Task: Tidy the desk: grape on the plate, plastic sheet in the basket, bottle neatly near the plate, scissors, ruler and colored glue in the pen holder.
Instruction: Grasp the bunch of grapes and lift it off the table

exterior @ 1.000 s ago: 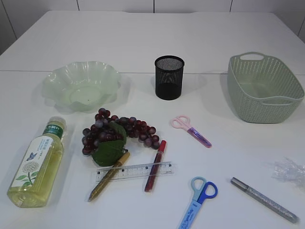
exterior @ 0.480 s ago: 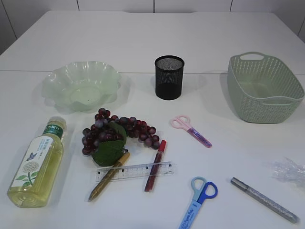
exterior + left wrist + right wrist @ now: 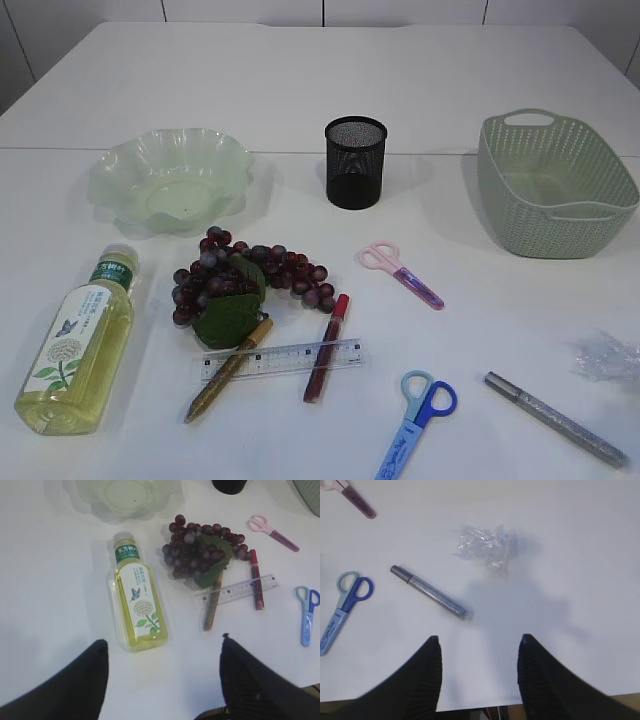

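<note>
Plastic sheet [image 3: 607,356] marginally shifted

Before me lie dark purple grapes [image 3: 245,275] with a green leaf, a pale green plate [image 3: 170,180], a black mesh pen holder [image 3: 355,162], pink scissors [image 3: 400,272], and a yellow-green bottle [image 3: 78,345].

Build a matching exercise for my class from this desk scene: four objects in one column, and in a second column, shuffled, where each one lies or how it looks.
Objects
1. bottle
2. ruler
3. pen holder
4. plastic sheet

Descriptions
A. standing upright at the back, between plate and basket
B. crumpled near the right edge of the table
C. lying on its side, left of the grapes
D. lying flat, crossed by the red and gold glue pens

Pairs: 1-C, 2-D, 3-A, 4-B
</note>
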Robot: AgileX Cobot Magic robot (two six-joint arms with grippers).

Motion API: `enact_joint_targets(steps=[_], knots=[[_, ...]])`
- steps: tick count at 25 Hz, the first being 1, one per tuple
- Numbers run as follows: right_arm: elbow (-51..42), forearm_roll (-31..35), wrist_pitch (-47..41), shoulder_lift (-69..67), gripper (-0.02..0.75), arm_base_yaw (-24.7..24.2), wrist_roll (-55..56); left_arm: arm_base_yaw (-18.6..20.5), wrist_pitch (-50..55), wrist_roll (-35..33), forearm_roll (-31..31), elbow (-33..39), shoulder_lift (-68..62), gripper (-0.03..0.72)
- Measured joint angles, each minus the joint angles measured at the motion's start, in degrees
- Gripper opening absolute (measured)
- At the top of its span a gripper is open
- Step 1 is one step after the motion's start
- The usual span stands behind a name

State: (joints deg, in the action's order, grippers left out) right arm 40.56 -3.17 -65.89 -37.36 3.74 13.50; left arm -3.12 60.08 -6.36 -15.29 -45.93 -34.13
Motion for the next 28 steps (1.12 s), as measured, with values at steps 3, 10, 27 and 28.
enact_joint_targets(steps=[3, 10, 27, 28], knots=[[5.05, 0.11, 0.0, -7.29, 0.398, 0.0, 0.03, 0.0, 0.19, -0.06, 0.0, -5.87, -8.66, 0.559], [13.0, 1.27, -2.41, -20.72, 0.397, 0.0, 0.13, -2.84, 3.55, -0.4, 0.13, -18.49, -26.89, 0.582], [15.05, 1.76, -4.29, -30.67, 0.397, 0.0, -1.61, -19.56, 4.73, 3.75, 6.04, -37.45, -62.77, 0.594], [15.05, 1.88, -4.29, -30.67, 0.397, 0.0, -1.83, -19.93, 4.46, 4.11, 6.29, -38.57, -64.96, 0.597]])
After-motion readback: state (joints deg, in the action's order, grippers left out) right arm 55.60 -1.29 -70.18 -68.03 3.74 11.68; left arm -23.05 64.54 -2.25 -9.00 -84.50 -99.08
